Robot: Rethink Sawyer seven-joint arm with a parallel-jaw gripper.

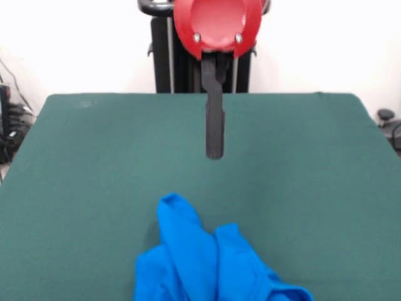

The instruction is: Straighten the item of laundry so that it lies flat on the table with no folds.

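Note:
The item of laundry (207, 263), a bright blue shirt, lies crumpled in folds at the near edge of the green table (81, 169), partly cut off by the picture's bottom edge. No print shows on it. My gripper (214, 150) hangs from the red arm above the middle of the table, clearly farther back than the shirt and apart from it. It shows as one narrow black bar with nothing held at its tip.
Black cables and equipment sit off the table at the left edge (9, 125), and a dark object at the right edge (388, 122). A white wall stands behind the table.

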